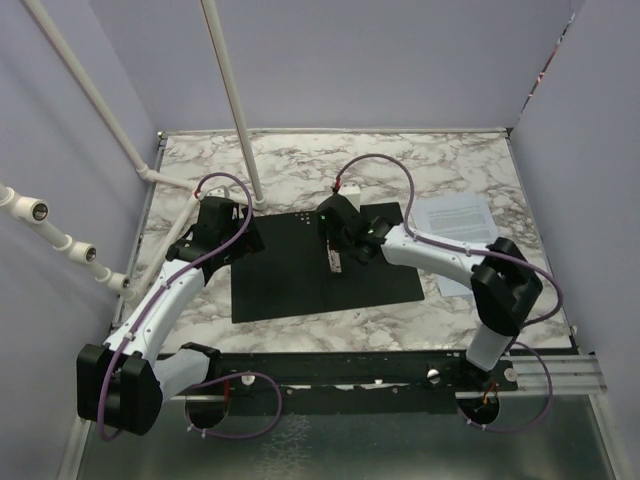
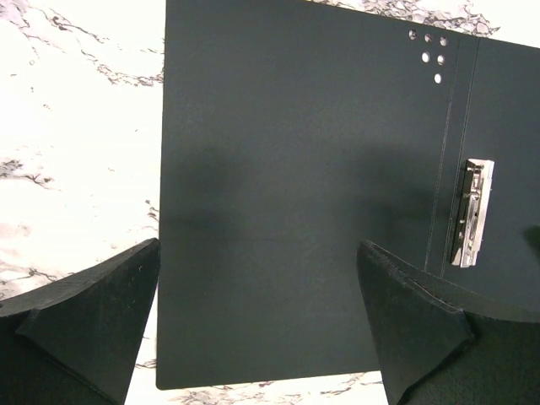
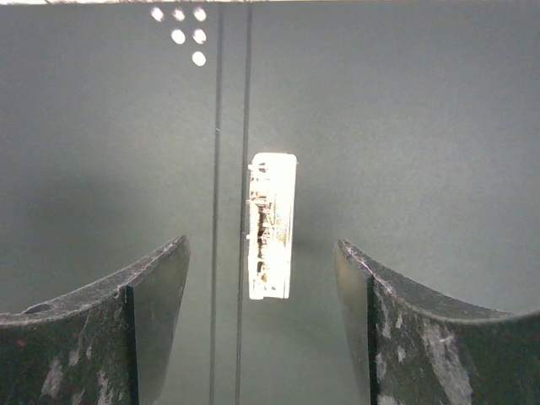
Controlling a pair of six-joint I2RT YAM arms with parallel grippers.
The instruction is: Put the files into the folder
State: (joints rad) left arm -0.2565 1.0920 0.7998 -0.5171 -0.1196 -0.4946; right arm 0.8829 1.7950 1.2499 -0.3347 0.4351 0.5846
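The flat black open folder (image 1: 300, 275) is lying at the middle of the marble table (image 1: 420, 165), white printed paper sheets (image 1: 455, 215) are resting near its right edge, and the left claw (image 2: 257, 253) and right claw (image 3: 261, 253) are both hovering over the folder, jaws apart.

Folder (image 3: 405, 126): lying open, black inside filling nearly the whole view.
Creases (image 3: 218, 169): two thin parallel lines running top to bottom, left of centre.
Holes (image 3: 178, 36): six small round ones at top left, in a stepped cluster just left of the creases.
Clip (image 3: 272, 226): silver, upright oblong, just right of the creases; glare washing out its detail.
Gripper (image 3: 260, 245): jaws wide apart, nothing held; clip's lower half between the tips.
Fingers (image 3: 152, 312): black, scuffed with pale marks, at bottom left and bottom right, both apart from the clip.
Contact with folder: none.
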